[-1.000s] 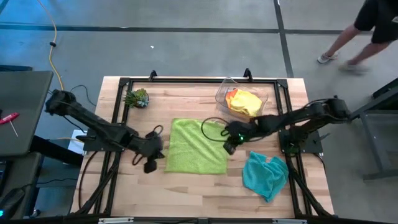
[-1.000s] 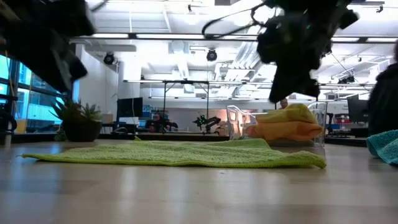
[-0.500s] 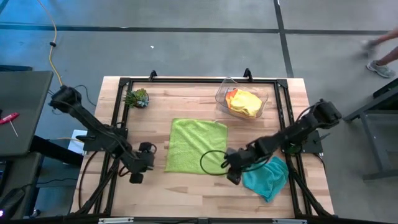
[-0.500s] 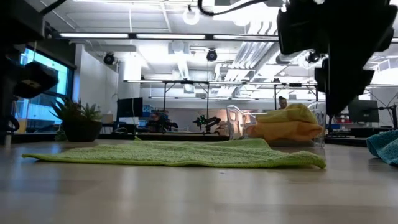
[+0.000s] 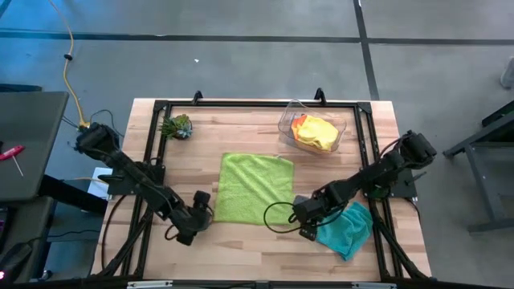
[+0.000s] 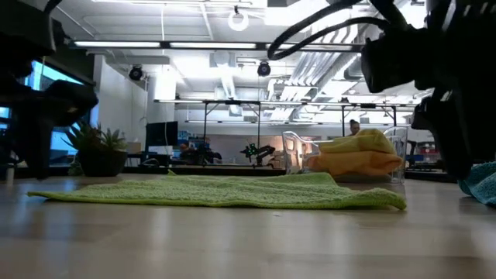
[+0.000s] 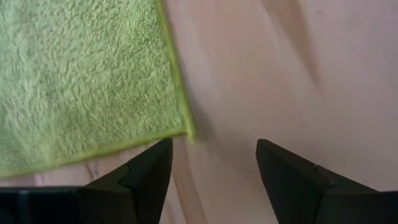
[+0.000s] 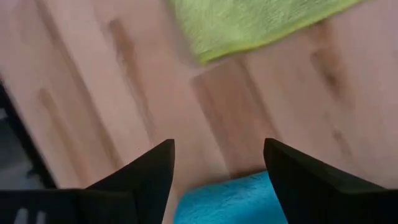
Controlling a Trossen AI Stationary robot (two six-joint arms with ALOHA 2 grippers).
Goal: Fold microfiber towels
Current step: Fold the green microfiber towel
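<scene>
1. The lime green towel (image 5: 256, 189) lies spread flat at the centre of the high view on the wooden table (image 5: 241, 249), and in the low view (image 6: 225, 192) it stretches as a thin strip across the middle.
2. The left gripper (image 5: 201, 217) sits low at the towel's lower-left corner in the high view; in the left wrist view (image 7: 211, 165) its fingers (image 7: 149, 171) are spread apart with nothing between them, the corner of the cloth (image 7: 87, 81) just ahead.
3. The right gripper (image 5: 303, 221) is at the towel's lower-right corner in the high view, between it and the teal towel (image 5: 345, 226); in the right wrist view (image 8: 217, 168) its fingers (image 8: 149, 174) are spread and empty above bare wood.
4. Teal cloth (image 8: 236, 202) shows at the bottom of that view, the lime edge (image 8: 249, 25) at the top.
5. Upper right of the high view: a clear plastic bin (image 5: 287, 122) holds the yellow towel (image 5: 321, 132) and the orange towel (image 5: 299, 123).
6. Upper left of the table stands a small plant (image 5: 177, 127).
</scene>
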